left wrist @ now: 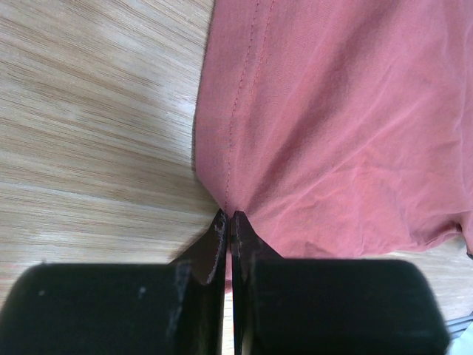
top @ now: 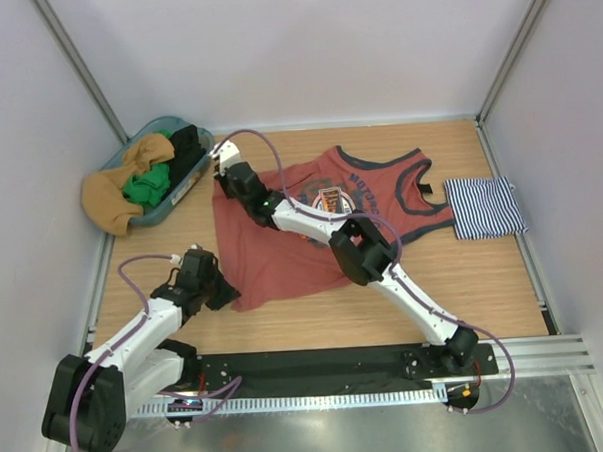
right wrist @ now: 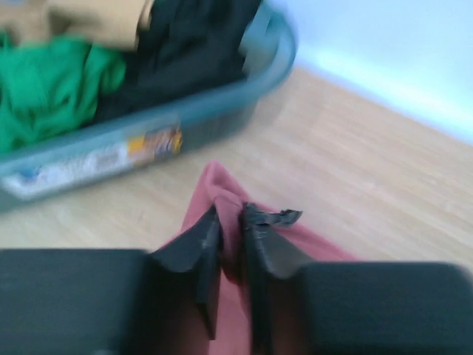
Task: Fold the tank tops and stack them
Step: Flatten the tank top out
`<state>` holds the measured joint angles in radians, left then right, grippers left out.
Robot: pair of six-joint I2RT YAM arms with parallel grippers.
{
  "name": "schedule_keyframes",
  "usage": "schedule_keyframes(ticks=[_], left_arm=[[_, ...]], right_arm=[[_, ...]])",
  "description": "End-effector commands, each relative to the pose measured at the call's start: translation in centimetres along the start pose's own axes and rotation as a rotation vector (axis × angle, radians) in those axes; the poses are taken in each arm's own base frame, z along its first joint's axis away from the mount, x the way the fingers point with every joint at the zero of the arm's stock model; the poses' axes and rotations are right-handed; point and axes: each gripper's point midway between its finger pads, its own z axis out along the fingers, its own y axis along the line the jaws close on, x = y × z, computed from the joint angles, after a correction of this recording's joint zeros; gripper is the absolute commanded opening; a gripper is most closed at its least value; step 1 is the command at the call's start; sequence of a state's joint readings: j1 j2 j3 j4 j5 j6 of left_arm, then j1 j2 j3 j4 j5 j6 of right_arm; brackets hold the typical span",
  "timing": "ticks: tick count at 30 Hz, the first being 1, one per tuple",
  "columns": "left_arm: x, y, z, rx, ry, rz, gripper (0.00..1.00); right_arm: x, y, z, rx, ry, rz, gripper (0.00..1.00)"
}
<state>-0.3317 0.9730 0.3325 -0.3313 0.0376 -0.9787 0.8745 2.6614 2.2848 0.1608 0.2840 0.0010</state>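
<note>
My left claw was pinched shut on the near hem corner of the rust-red tank top. My right claw clamped its far corner beside the bin. The striped tank top lay folded just beside it on the table.

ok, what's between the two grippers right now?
The hem of the rust-red tank top: the left gripper is shut on its near corner, the right gripper on the far one. Clearest in the top view.
</note>
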Motion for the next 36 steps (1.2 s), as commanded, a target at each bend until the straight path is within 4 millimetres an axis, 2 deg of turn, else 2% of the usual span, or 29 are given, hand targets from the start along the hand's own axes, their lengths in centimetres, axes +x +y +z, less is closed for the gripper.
schedule_keyframes(ticks=[1, 2, 3, 4, 6, 9, 10, 11, 12, 13, 14, 15, 17, 19, 20, 23, 24, 25, 26, 27, 28, 29, 30, 31, 32, 33, 34, 35, 36], left_arm=[[2.8, 3.9, 0.0, -0.133, 0.105, 0.022, 0.00], [2.8, 3.8, 0.0, -0.132, 0.106, 0.024, 0.00], [2.8, 3.9, 0.0, -0.137, 0.109, 0.024, 0.00], [2.7, 3.8, 0.0, -0.137, 0.107, 0.024, 0.00], [2.6, 3.8, -0.1, -0.138, 0.103, 0.024, 0.00], [2.4, 3.6, -0.2, -0.135, 0.097, 0.026, 0.00], [2.2, 3.3, -0.3, -0.128, 0.092, 0.026, 0.00], [2.2, 3.3, -0.4, -0.128, 0.091, 0.028, 0.00], [2.2, 3.2, -0.4, -0.127, 0.090, 0.031, 0.00], [1.9, 3.0, -0.6, -0.120, 0.082, 0.033, 0.00], [1.8, 2.8, -0.6, -0.115, 0.078, 0.036, 0.00], [1.7, 2.8, -0.6, -0.116, 0.074, 0.037, 0.00], [1.3, 2.5, -0.7, -0.112, 0.064, 0.042, 0.00], [0.8, 1.9, -0.7, -0.103, 0.051, 0.047, 0.00], [0.6, 1.7, -0.7, -0.100, 0.050, 0.049, 0.00], [0.3, 1.2, -0.8, -0.096, 0.053, 0.064, 0.00], [0.1, 1.2, -1.0, -0.101, 0.049, 0.071, 0.00], [0.0, 1.1, -1.3, -0.104, 0.046, 0.074, 0.01], [0.3, 0.9, -1.4, -0.090, 0.059, 0.071, 0.06], [0.3, 0.5, -1.5, -0.069, 0.055, 0.065, 0.11], [0.4, 0.5, -1.6, -0.055, 0.051, 0.058, 0.17], [0.4, 0.3, -1.8, -0.041, 0.049, 0.051, 0.36], [0.5, 0.2, -1.9, -0.030, 0.050, 0.052, 0.45], [0.6, 0.2, -2.0, -0.024, 0.046, 0.046, 0.53], [0.7, 0.3, -2.0, -0.025, 0.049, 0.037, 0.62], [1.0, 0.2, -2.0, -0.019, 0.057, 0.033, 0.65], [1.1, 0.2, -2.0, -0.020, 0.064, 0.029, 0.66], [1.3, 0.3, -2.1, -0.029, 0.072, 0.025, 0.66], [1.4, 0.4, -2.1, -0.037, 0.078, 0.018, 0.66]], right_arm=[[-6.7, -2.4, 1.3, 0.108, -0.345, 0.048, 0.28], [-6.9, -2.7, 1.5, 0.128, -0.367, 0.060, 0.46], [-7.9, -2.8, 1.8, 0.131, -0.380, 0.068, 0.79], [-8.3, -2.9, 1.9, 0.129, -0.378, 0.069, 0.90], [-9.5, -2.6, 1.5, 0.113, -0.390, 0.072, 1.00], [-11.7, -2.6, -0.1, 0.093, -0.395, 0.078, 1.00], [-10.5, -2.7, -0.2, 0.091, -0.359, 0.069, 1.00], [-13.1, -2.9, -1.5, 0.090, -0.385, 0.076, 1.00], [-11.8, -3.1, -1.8, 0.092, -0.336, 0.061, 1.00], [-12.2, -3.2, -2.3, 0.089, -0.324, 0.057, 0.98], [-15.1, -3.4, -4.0, 0.084, -0.346, 0.065, 0.95], [-13.4, -3.5, -4.3, 0.081, -0.262, 0.039, 0.92], [-14.4, -4.0, -5.9, 0.086, -0.200, 0.041, 0.85], [-14.5, -5.1, -8.4, 0.118, -0.084, 0.051, 0.80], [-13.7, -5.7, -9.4, 0.143, -0.021, 0.045, 0.75], [-11.6, -8.1, -13.7, 0.217, 0.150, 0.095, 0.69], [-9.7, -9.2, -15.3, 0.245, 0.239, 0.110, 0.68], [-8.9, -10.0, -17.8, 0.268, 0.278, 0.157, 0.68], [-7.7, -10.6, -19.3, 0.281, 0.317, 0.167, 0.70], [-3.3, -11.4, -21.3, 0.314, 0.419, 0.144, 0.72], [-4.9, -12.7, -23.8, 0.336, 0.384, 0.172, 0.73], [-3.8, -13.3, -25.2, 0.368, 0.405, 0.203, 0.73], [-0.8, -14.0, -27.2, 0.386, 0.468, 0.197, 0.73], [0.0, -14.8, -28.5, 0.411, 0.481, 0.214, 0.73], [-0.9, -15.7, -30.5, 0.437, 0.450, 0.247, 0.73], [0.1, -16.3, -32.0, 0.479, 0.470, 0.294, 0.73], [2.6, -16.8, -33.6, 0.503, 0.522, 0.295, 0.72], [2.3, -17.2, -35.2, 0.513, 0.510, 0.323, 0.70], [4.2, -17.4, -36.5, 0.536, 0.542, 0.345, 0.69]])
